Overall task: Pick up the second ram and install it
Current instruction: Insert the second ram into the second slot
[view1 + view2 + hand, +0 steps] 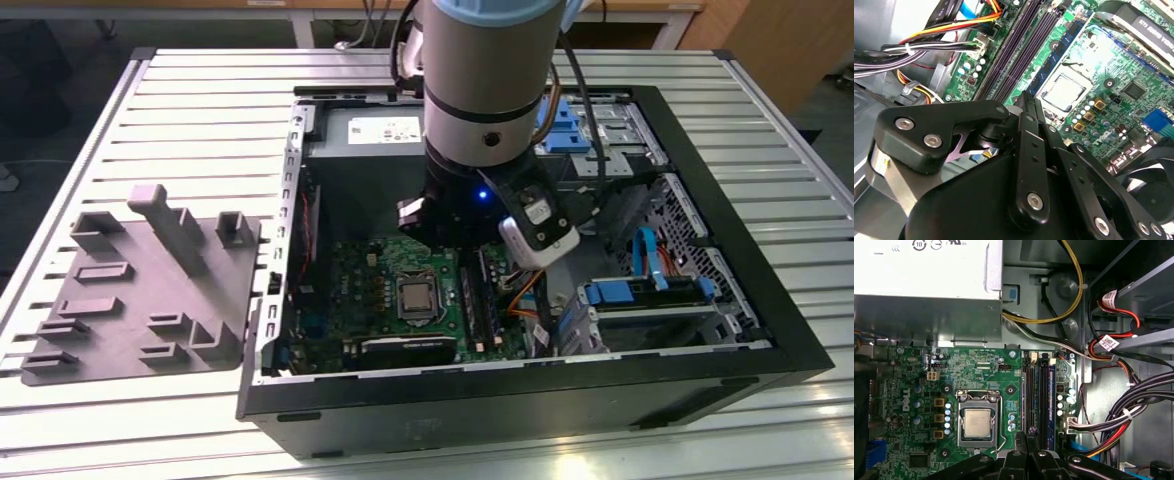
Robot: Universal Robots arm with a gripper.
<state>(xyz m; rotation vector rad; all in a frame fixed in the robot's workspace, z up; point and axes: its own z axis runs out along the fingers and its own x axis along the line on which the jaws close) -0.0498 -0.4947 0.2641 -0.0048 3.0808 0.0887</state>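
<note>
- In the exterior view, the arm (481, 90) reaches down into the open computer case (747, 260), with its lower end just beside the processor socket (418, 297), toward the exterior view's right. The case walls ring the socket on every side. The grey tray (134, 300) lies well apart from it, outside the case on the slatted table (200, 90).
- In the second wrist view, we see the gripper (1029, 102) with its jaws drawn close, pinching what looks like the thin dark edge of the memory stick (1023, 97). It hangs beside the processor socket (1064, 92), in line with the long slots (1019, 50). The cable bundle (929, 47) crowds the slots' far side.
- In the first wrist view, the gripper (1026, 435) and memory stick (1030, 430) sit at the near end of the slots (1036, 390), just beside the processor socket (977, 422). The cables (1134, 405) lie beyond the slots, and the power supply box (924, 280) lies past the board's far edge.
</note>
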